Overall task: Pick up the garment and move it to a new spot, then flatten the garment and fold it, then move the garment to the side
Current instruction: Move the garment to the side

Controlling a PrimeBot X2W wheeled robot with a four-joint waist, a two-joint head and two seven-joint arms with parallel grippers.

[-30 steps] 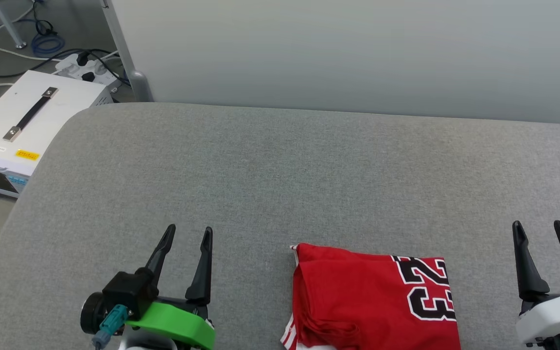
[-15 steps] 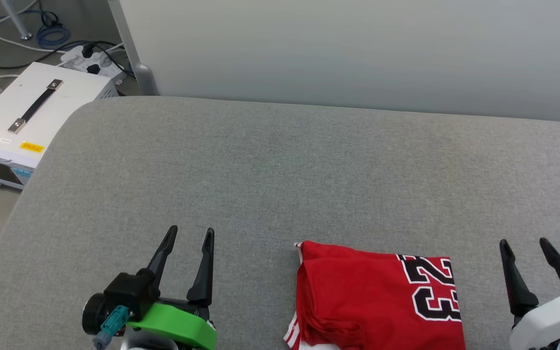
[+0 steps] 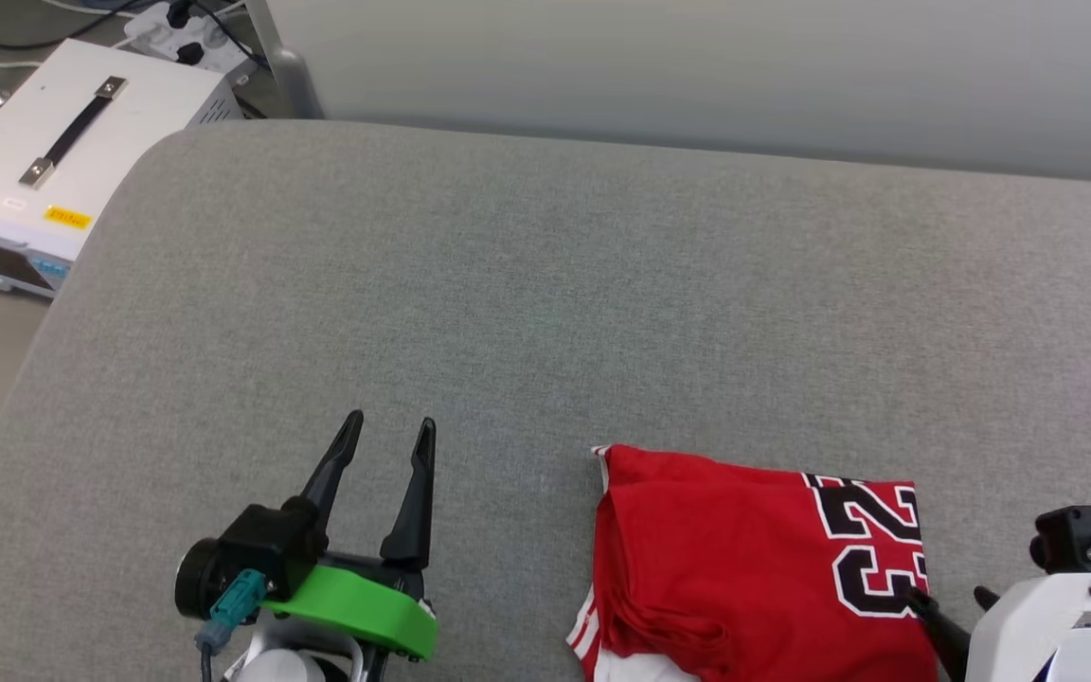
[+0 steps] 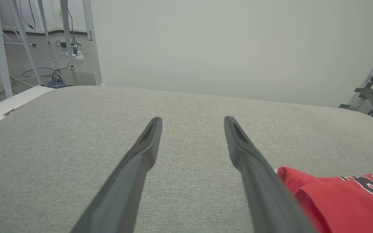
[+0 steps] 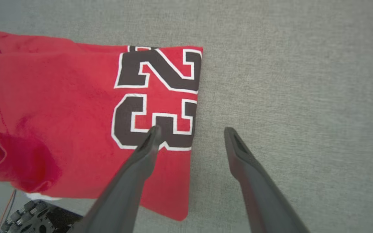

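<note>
Broad grey woven-fabric padded surface (image 3: 545,303) with a rounded corner spreads under and ahead of both grippers. Past its far edge, straight beyond the fingertips, stands a plain pale grey wall panel (image 3: 697,66). Off the surface, ahead and to the left of the left gripper (image 3: 390,421), a white box-shaped device with a black strap handle (image 3: 138,109) sits on the floor. The garment, a red jersey shirt folded into a rough rectangle (image 3: 725,559), lies flat on the grey surface between the two grippers, just beside the left gripper's right finger in the left wrist view and partly under the right gripper (image 5: 192,128). Black white-edged "23" print faces up at the fold's end nearest the right gripper; a strip of white-red trim and a bit of white cloth show at the corner nearest the robot. Left gripper: jaws wide apart, nothing between them, fingers pointing along bare grey fabric, apart from the garment. Right gripper: jaws also spread, holding nothing, tilted down over the garment's right edge; one finger sits over the lower digit of the print, the other over bare grey fabric just beside the edge. Contact with the cloth cannot be told. Small yellow label (image 3: 67,218) on the device's top near its front edge.
</note>
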